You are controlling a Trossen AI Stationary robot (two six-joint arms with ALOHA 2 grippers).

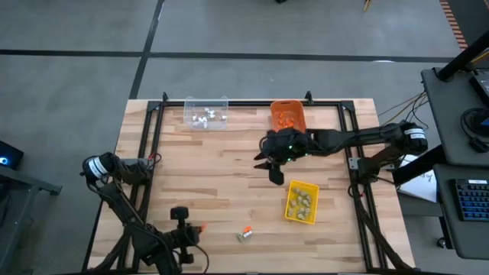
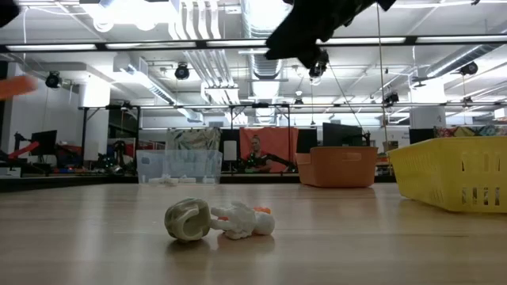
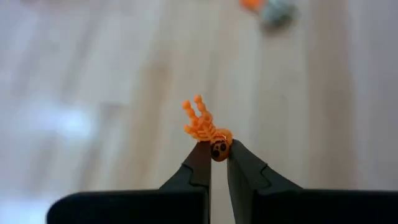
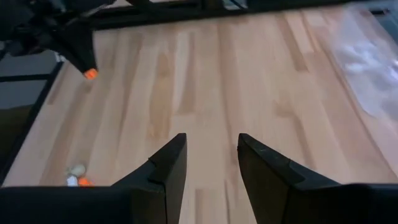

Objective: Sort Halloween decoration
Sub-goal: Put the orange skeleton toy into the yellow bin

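Observation:
My left gripper, near the table's front left, is shut on a tiny bright orange skeleton trinket. It also shows far off in the right wrist view, the left gripper with the orange trinket at its tip. Three more trinkets lie on the table near the front edge: a tan-grey skull, a white one and an orange one, touching each other. My right gripper hangs open above the table's middle, with nothing between its fingers. My left gripper pinches the orange skeleton's skull-like head between its two fingertips. The ribbed body and limbs stick out past the fingertips. The trinket is lifted clear of the table.
A clear bin with white trinkets and an orange bin with orange ones stand at the far edge. A yellow bin with tan-grey ones stands right of the middle. Bare wood lies between them. A black frame edges the table.

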